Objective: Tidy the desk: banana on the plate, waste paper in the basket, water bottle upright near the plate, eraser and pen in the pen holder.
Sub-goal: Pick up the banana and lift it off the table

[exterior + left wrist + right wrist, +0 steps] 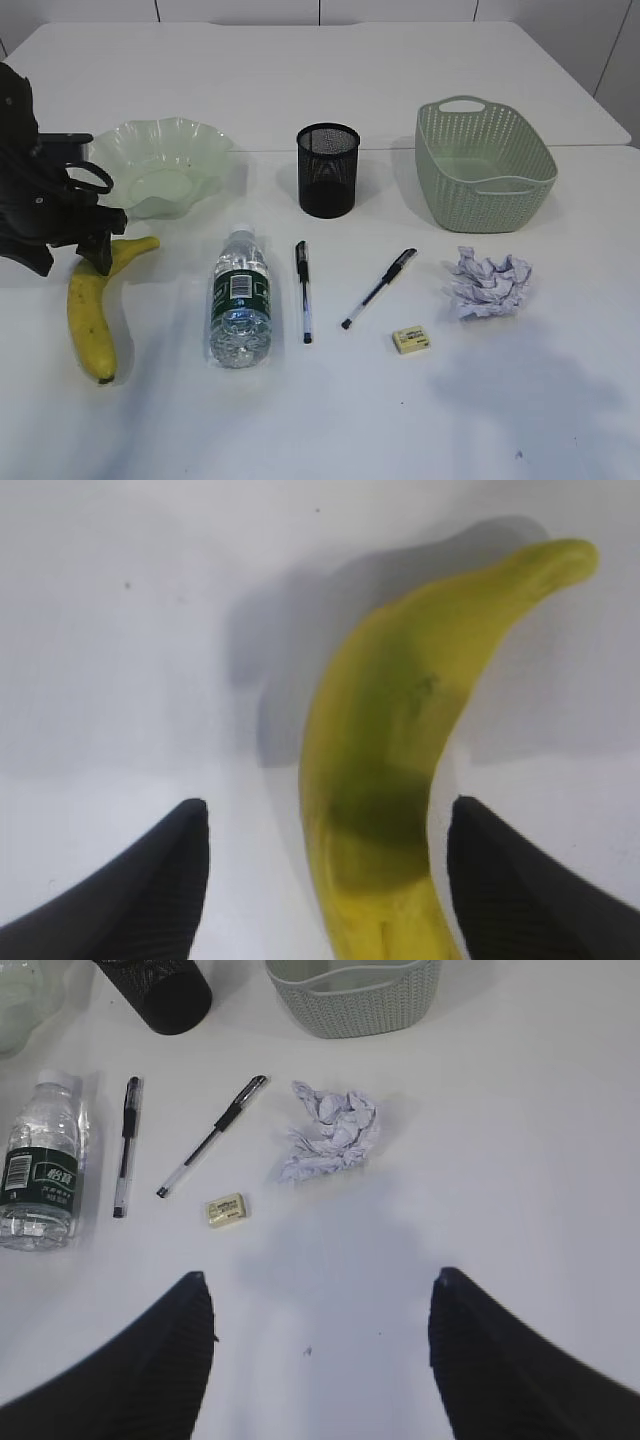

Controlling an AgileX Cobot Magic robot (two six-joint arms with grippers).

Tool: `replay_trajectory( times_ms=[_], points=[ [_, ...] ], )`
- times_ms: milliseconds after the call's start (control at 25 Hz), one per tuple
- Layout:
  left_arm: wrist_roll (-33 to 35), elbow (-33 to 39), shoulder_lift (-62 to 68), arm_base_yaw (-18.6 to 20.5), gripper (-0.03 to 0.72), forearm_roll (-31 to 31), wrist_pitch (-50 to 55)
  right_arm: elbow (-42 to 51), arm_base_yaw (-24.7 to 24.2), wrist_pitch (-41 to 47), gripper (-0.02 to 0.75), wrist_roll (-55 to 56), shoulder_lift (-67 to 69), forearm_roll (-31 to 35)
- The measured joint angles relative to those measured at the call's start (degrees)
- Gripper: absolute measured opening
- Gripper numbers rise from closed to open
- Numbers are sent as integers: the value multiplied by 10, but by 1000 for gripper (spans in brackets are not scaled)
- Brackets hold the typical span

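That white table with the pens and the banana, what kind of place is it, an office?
Probably a staged desk in a lab rather than an office: a bare white desk, pens beside a mesh pen holder, and a robot's left gripper over the banana.

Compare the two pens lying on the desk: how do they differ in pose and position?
The left pen lies nearly straight, running toward the camera beside the water bottle; the right pen lies on a clear diagonal. The left pen sits roughly below the pen holder, while the right pen's lower tip points away from the eraser. Both have dark caps and grips with clear barrels, lie flat on the desk, untouched by either gripper.
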Motion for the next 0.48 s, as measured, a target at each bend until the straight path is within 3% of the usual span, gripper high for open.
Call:
replay_trajectory(
  times_ms=[480],
  points=[
    [5, 0, 32, 0, 527, -33, -9, -1, 0, 0, 501, 0, 19, 0]
  ],
)
